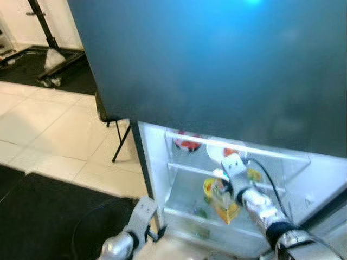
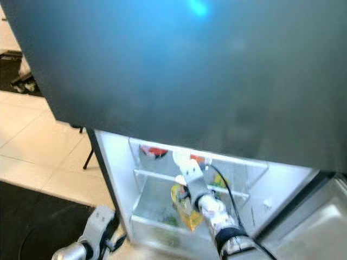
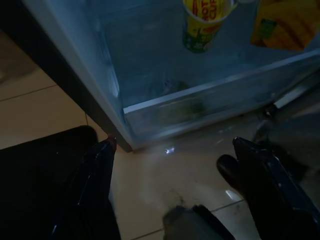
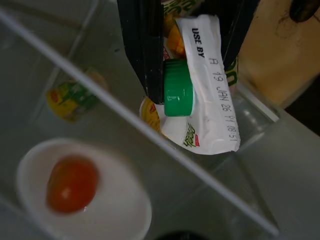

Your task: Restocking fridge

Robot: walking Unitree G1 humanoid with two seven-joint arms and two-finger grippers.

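Observation:
My right gripper (image 4: 190, 75) is inside the lit lower fridge compartment (image 1: 162, 162), shut on the top of a yellow juice carton (image 1: 227, 210) with a green cap (image 4: 177, 95). The carton hangs tilted over the lowest shelf (image 1: 187, 170). Beside it stands a yellow cup (image 1: 210, 187), seen again as the yellow cup (image 3: 202, 22) from the left wrist. On the shelf above sits a white bowl (image 4: 115, 210) holding a tomato (image 4: 71, 184). My left gripper (image 3: 175, 145) is open, low above the tiled floor at the fridge's bottom front edge (image 3: 200, 107).
The big dark upper fridge door (image 1: 217, 65) looms ahead. A second bowl with something red (image 1: 187, 142) sits on the middle shelf. A black mat (image 1: 43, 216) lies on the left, thin black stand legs (image 1: 122, 142) behind it, and a steel surface (image 2: 320, 233) on the right.

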